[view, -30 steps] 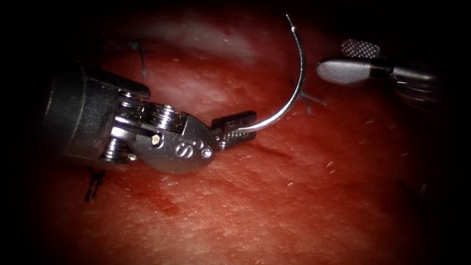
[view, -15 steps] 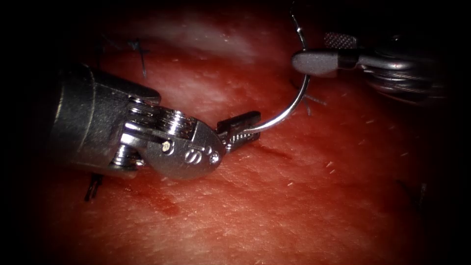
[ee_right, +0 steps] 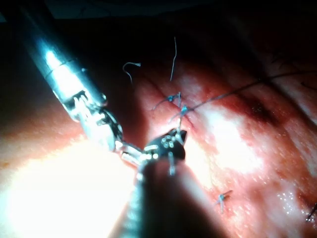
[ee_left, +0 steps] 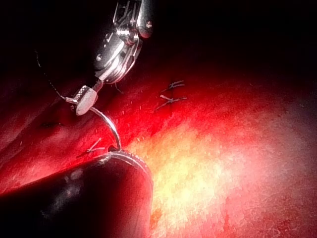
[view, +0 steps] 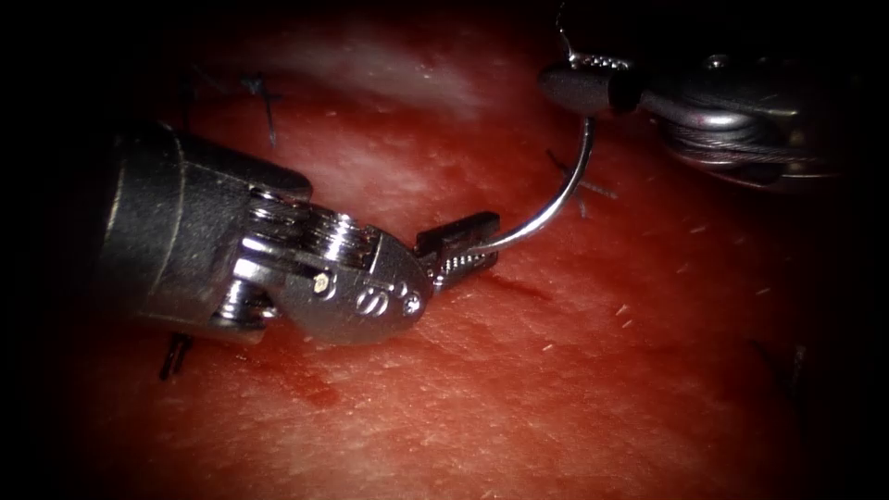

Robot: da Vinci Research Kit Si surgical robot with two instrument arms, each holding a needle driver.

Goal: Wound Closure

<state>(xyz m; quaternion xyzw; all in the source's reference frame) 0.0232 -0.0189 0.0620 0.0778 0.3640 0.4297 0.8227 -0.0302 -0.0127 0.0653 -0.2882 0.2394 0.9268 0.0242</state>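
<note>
My left tool comes in from the left, its jaws shut on one end of the curved needle. The needle arcs up and to the right, clear of the tissue. My right tool has its jaws shut on the needle's upper part, near the end that carries the thread. In the left wrist view the right tool pinches the needle, and dark thread trails away from it. A short dark cut lies just right of the left jaws.
Dark knotted stitches sit on the tissue behind the needle, at the upper left and under the left tool's wrist. Red fluid stains the surface. The right wrist view shows more stitches and loose thread ends.
The right tool moved left onto the needle's upper part and its open jaws closed on it. The left tool kept its grip and shifted slightly right.
</note>
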